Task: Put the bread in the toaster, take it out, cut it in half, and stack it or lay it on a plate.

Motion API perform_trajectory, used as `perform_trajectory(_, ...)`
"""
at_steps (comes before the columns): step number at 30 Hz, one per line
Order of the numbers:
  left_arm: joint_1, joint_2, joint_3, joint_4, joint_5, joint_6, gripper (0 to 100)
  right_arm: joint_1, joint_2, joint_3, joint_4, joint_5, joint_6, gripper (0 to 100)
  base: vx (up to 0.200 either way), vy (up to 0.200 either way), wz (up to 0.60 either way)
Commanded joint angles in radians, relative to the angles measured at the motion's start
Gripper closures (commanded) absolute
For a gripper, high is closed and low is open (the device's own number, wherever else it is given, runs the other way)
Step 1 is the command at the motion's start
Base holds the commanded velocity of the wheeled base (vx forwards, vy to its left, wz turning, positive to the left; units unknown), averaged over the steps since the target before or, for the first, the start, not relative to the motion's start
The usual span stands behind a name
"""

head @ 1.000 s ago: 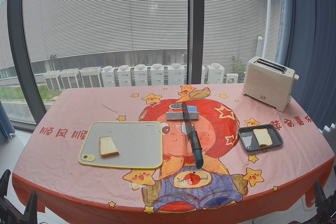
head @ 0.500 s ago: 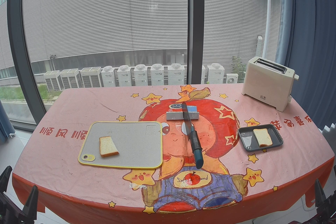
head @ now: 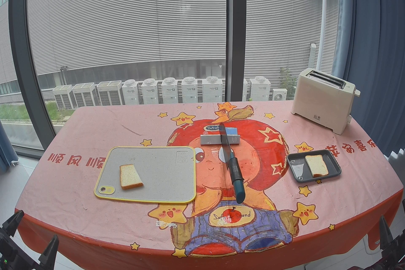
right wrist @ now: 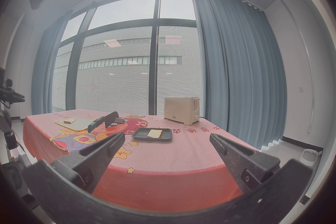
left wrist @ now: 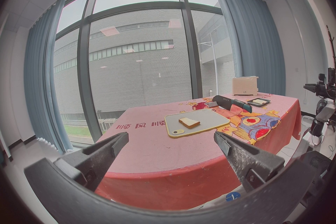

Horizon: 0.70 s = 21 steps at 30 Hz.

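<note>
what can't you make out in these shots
- toaster: in the head view its walls hide the slots' depth, so bread inside can't be ruled out.
- plate: there is a pale patch beside the bread, too small in all views to tell glare from an object.
- knife: whether the blade sits in or just on the grey rest is too small to tell.

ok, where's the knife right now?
Head view: the knife lies mid-table, between the cutting board on the robot's left and the dark tray on its right, blade on a grey block.
</note>
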Motion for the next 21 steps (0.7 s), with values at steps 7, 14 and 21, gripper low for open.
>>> perform_trajectory(7, -0.007, 0.073, -0.025, 0.004, -0.023, 0.042, 0, 0.000, -0.016, 0.018, 0.000, 0.000, -0.001, 0, 0.000, 0.000, 0.00)
perform_trajectory(14, -0.009, 0.194, -0.087, -0.001, -0.035, 0.097, 0, 0.000, -0.016, 0.018, 0.000, 0.000, -0.001, 0, 0.000, 0.000, 0.00)
perform_trajectory(21, -0.009, 0.284, -0.167, -0.001, -0.037, 0.099, 0, 0.000, -0.016, 0.018, 0.000, 0.000, -0.001, 0, 0.000, 0.000, 0.00)
